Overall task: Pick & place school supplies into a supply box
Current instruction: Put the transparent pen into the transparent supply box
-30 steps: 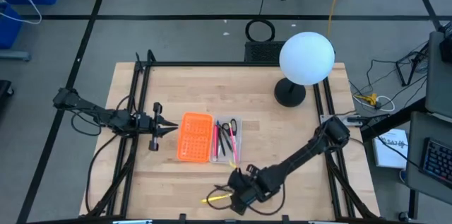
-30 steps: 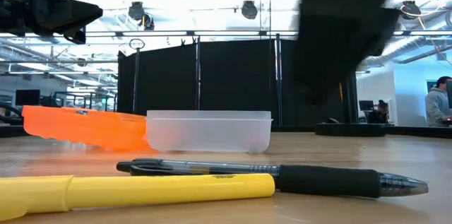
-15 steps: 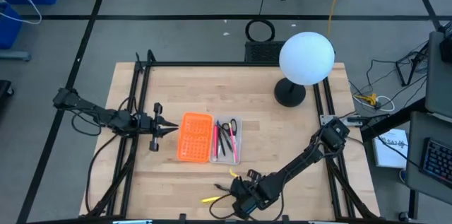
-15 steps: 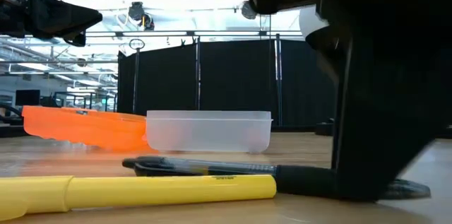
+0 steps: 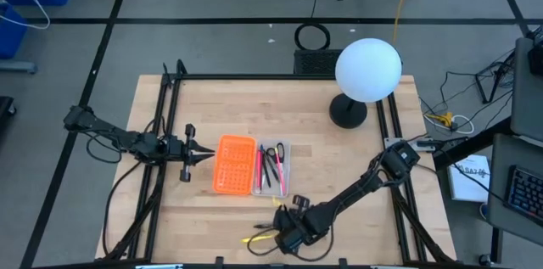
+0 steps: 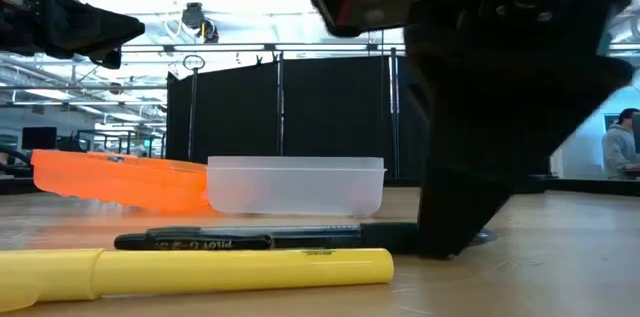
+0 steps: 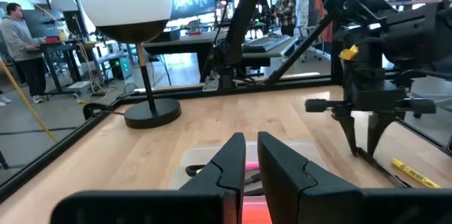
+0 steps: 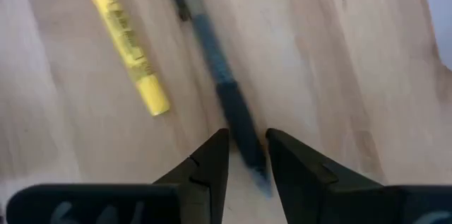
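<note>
The supply box lies open mid-table: its orange half [image 5: 234, 164] beside its clear tray [image 5: 273, 168], which holds pink and black pens. Near the front edge a black pen [image 6: 250, 240] and a yellow highlighter [image 6: 200, 269] lie flat on the wood. My right gripper [image 8: 246, 150] points steeply down, open, with its tips at the table and one finger on each side of the black pen's grip end. My left gripper [image 5: 204, 156] hovers level to the left of the box, shut on nothing. My right gripper straddles the black pen's dark grip end [image 8: 240, 128], coming from above with the fingers across the pen. The pen lies flat on the table between them. One finger [image 8: 212, 160] stands right against the pen's side; whether the other touches it I cannot tell.
A white globe lamp [image 5: 368, 70] on a black base [image 5: 348, 112] stands at the back right. The yellow highlighter [image 5: 257, 238] lies just beside the gripper, toward the front edge. Black frame rails run along the table's left and right sides.
My right gripper has come down until its fingertips stand on the table at the black pen's grip end, and its wrist has rolled. The black pen has slid a little toward the table's left edge. The highlighter has stayed put.
</note>
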Robot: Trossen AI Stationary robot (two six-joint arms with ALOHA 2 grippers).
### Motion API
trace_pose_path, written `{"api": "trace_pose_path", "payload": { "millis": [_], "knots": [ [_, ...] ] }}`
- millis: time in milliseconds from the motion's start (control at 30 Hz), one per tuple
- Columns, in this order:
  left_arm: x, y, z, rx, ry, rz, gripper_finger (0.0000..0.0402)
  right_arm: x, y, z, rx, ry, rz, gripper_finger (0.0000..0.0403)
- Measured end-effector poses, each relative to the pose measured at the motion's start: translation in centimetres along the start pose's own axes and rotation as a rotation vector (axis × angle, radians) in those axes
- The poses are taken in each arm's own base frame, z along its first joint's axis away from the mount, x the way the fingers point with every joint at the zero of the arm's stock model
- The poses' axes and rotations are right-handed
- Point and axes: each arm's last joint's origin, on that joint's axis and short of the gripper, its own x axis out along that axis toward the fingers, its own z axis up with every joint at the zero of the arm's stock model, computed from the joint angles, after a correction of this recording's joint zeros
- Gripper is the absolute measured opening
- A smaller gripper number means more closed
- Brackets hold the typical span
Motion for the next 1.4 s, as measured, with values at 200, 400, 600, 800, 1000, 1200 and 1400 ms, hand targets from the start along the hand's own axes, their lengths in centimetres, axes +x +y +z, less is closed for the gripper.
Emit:
{"api": "trace_pose_path", "payload": {
  "millis": [200,400,600,800,1000,1200,1400],
  "knots": [
    [0.0,0.0,0.0,0.004,-0.001,0.0,0.0049,0.3,-0.9,0.3,-0.031,0.036,-0.034,0.0098],
    [0.0,0.0,0.0,0.004,-0.001,0.0,0.0049,0.3,-0.8,0.4,-0.27,0.027,-0.019,0.0098],
    [0.0,0.0,0.0,-0.016,-0.001,0.0,0.0049,0.4,-0.8,0.5,-0.394,0.022,-0.013,0.0098],
    [0.0,0.0,0.0,-0.012,-0.001,0.0,0.0049,1.9,-1.6,0.0,-0.302,0.072,0.06,0.0067],
    [0.0,0.0,0.0,0.005,0.0,0.0,0.0049,2.8,-2.7,-0.8,-0.151,0.137,0.08,0.0021],
    [0.0,0.0,-0.2,0.017,0.015,-0.001,0.0049,0.0,-2.5,-0.2,-0.076,0.079,0.133,0.0022],
    [0.0,0.0,-0.2,0.016,0.015,-0.001,0.0049,-4.6,-2.1,-0.7,-0.031,-0.057,0.123,0.0021]
  ]
}}
